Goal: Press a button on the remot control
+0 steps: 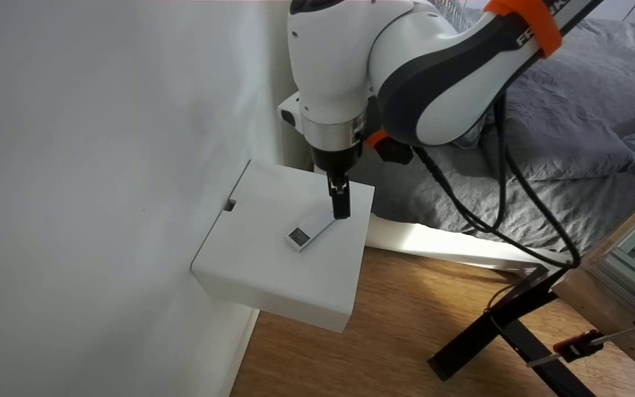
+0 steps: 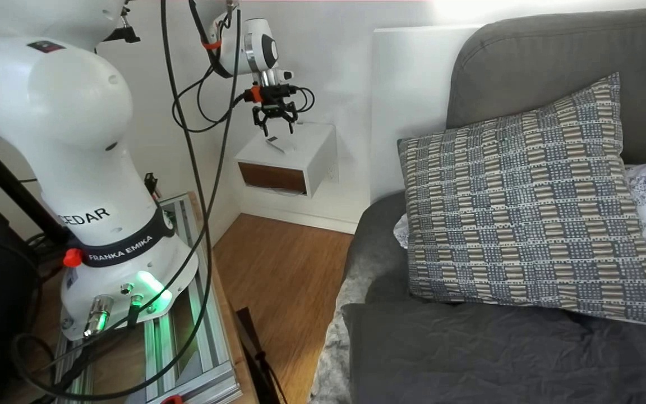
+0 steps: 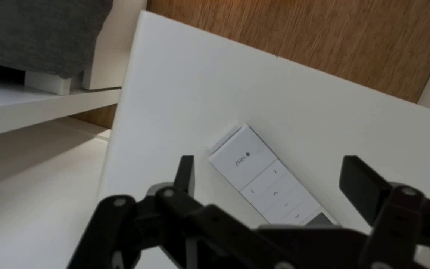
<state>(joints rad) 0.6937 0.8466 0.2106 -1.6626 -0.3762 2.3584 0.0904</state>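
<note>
Two black, block-tipped fingers [image 3: 186,173] stand wide apart in your wrist view, holding nothing. At the left, one fingertip appears just beside the logo end [image 3: 243,158] of the slim, white, rectangular remote control [image 3: 274,183]; next comes the remote itself, lying flat on the smooth white top of the box-shaped bedside cabinet [image 3: 185,93], between the fingertips as seen from above; at the right, the second fingertip stands farther from it. The remote's long axis runs aslant, from the logo at upper left through a strip of pale, flat buttons [image 3: 275,193] to a dark grey screen [image 3: 320,219] at lower right, partly hidden by your black Robotiq gripper [image 3: 267,168]. That slant across the gap is what your press turns on: lowered straight as they are, the pair would probably straddle the buttons. You likely need to draw the fingers together, or shift one tip sideways over a single button, before going down. Your white-and-black Franka arm [image 1: 422,44] reaches over the cabinet in both exterior views, with the gripper pointing down; you cannot judge the clearance above the buttons from these angles.
</note>
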